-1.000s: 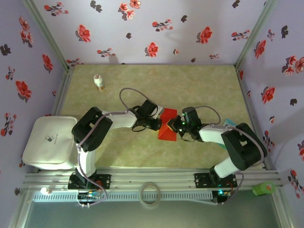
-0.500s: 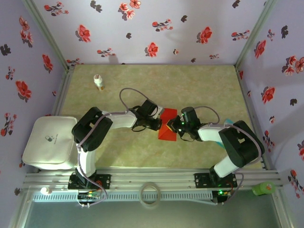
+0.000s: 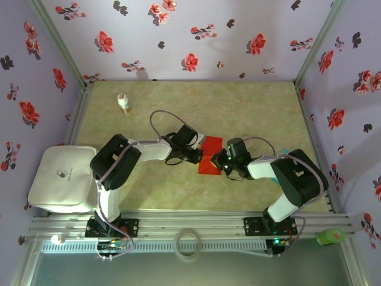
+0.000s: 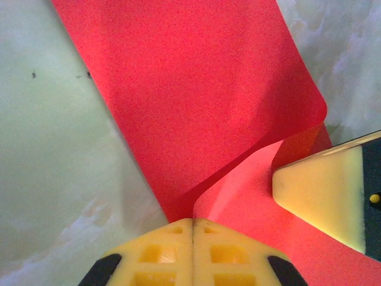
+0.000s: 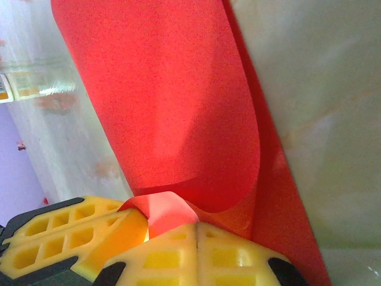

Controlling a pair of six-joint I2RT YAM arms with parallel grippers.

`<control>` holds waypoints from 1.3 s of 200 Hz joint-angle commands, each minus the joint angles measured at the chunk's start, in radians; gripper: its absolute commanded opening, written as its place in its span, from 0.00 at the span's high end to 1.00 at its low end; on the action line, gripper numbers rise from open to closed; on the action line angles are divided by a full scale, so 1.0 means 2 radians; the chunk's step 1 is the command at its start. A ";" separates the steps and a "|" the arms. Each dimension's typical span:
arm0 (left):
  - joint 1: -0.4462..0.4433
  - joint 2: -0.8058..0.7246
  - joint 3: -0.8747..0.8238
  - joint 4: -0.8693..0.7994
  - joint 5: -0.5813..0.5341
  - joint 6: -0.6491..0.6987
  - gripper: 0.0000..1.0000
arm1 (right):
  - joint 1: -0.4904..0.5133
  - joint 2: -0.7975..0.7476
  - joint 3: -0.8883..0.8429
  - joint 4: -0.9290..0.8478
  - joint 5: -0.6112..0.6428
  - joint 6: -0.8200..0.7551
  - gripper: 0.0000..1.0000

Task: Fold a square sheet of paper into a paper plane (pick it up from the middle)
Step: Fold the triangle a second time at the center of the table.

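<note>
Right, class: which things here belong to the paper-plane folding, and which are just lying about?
In the job: red paper sheet, left gripper, right gripper, both pinching it.
Lying about: white bottle, white case, tape ring, green object.

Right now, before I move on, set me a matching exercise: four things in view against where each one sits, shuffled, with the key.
Things:
1. square sheet of paper
2. white bottle
3. white case
4. green object

Places:
A. far left part of the table
B. near right corner
C. middle of the table
D. at the table's left edge, near side

Pairs: 1-C, 2-A, 3-D, 4-B
</note>
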 commanded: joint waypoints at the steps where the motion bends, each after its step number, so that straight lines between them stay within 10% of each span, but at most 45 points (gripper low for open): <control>1: 0.004 0.016 0.005 -0.037 -0.007 0.014 1.00 | -0.001 -0.011 0.000 -0.026 0.021 0.002 1.00; 260: 0.004 0.016 0.001 -0.043 -0.006 0.018 1.00 | -0.054 0.000 0.051 -0.148 0.043 -0.025 1.00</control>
